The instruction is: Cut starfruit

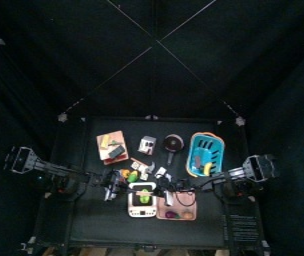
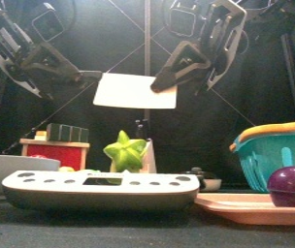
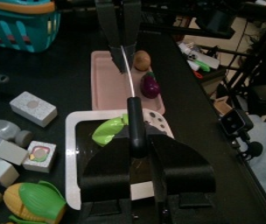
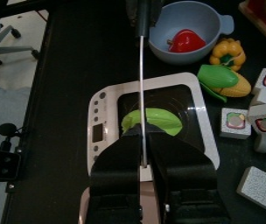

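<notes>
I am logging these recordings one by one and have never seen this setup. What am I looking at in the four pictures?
This is a robot with two black arms at a small black table. One picture looks straight down from above, one looks level from the table's front edge, and the other two come from cameras on each wrist.

On the table, a yellow-green starfruit sits on a white toy cooktop. Beside the cooktop are a pink tray and a blue basket, with small toy foods around them.

The left gripper appears closed on a black handle and the right gripper on a flat white blade, probably a toy knife. It is held in the air above the fruit. In the wrist pictures it shows edge-on, as a thin line.
</notes>
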Controlling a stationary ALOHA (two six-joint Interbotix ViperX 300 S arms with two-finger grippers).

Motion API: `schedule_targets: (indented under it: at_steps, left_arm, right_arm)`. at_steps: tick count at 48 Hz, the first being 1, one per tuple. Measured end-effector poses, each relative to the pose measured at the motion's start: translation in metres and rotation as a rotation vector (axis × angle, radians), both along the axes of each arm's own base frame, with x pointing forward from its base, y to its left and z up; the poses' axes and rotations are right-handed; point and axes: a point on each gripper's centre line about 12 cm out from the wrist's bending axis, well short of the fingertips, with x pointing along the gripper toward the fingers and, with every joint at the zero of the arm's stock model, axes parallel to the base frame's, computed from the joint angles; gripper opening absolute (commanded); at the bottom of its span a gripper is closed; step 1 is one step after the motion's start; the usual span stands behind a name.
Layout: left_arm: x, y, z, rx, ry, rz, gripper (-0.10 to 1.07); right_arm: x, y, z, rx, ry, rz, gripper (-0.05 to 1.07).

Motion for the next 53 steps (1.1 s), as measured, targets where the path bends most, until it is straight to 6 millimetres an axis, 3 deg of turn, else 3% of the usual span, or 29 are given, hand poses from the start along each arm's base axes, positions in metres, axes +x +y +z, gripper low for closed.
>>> schedule_targets:
  at_steps: [36, 53]
  left_arm:
    - [-0.006, -0.003, -0.028, -0.033, 0.108, 0.027, 0.29]
    - [-0.006, -0.003, -0.030, -0.031, 0.115, 0.028, 0.29]
  right_arm:
    - [0.014, 0.004, -0.029, -0.006, 0.090, 0.007, 0.28]
    - [0.015, 0.004, -0.030, -0.006, 0.106, 0.011, 0.28]
